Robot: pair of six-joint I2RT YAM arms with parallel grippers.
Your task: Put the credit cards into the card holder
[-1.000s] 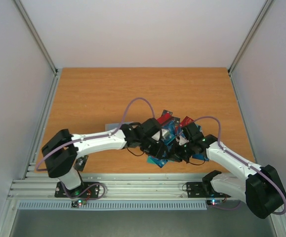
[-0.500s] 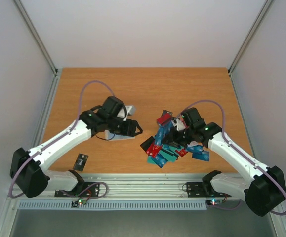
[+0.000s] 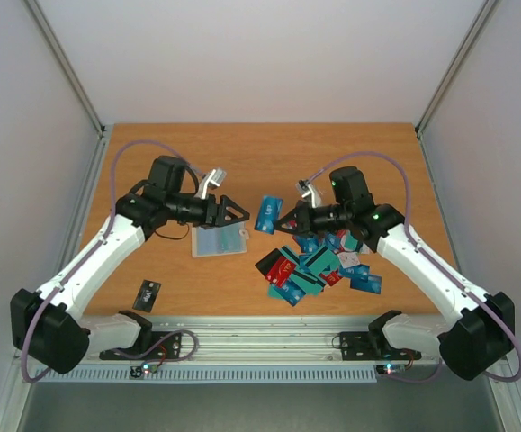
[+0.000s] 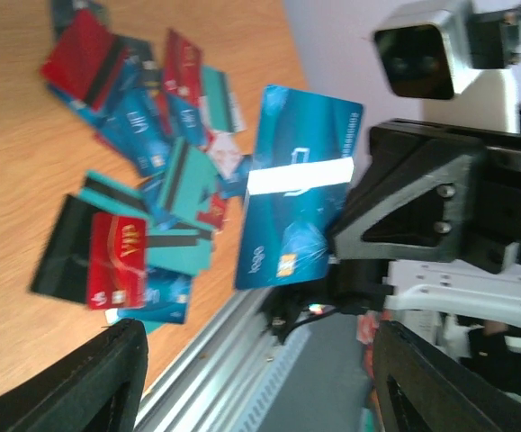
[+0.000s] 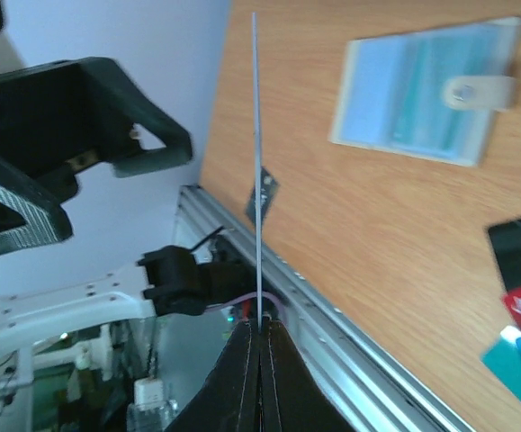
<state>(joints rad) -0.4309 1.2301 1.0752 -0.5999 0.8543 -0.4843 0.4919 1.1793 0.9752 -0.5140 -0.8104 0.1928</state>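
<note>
Left of centre on the counter: card holder, flat and open. Right of centre, nearer the front edge: credit cards in a loose heap, many overlapping, well apart from the holder. Above the counter, between holder and heap and a little behind both: single card, face up and tilted, pinched at its right side in the right hand. Just left of that card, facing it, over the holder's far right corner: left hand, fingers spread with nothing between them. Far front left, beside the left arm's base and apart from everything else: small flat piece on the counter.
</note>
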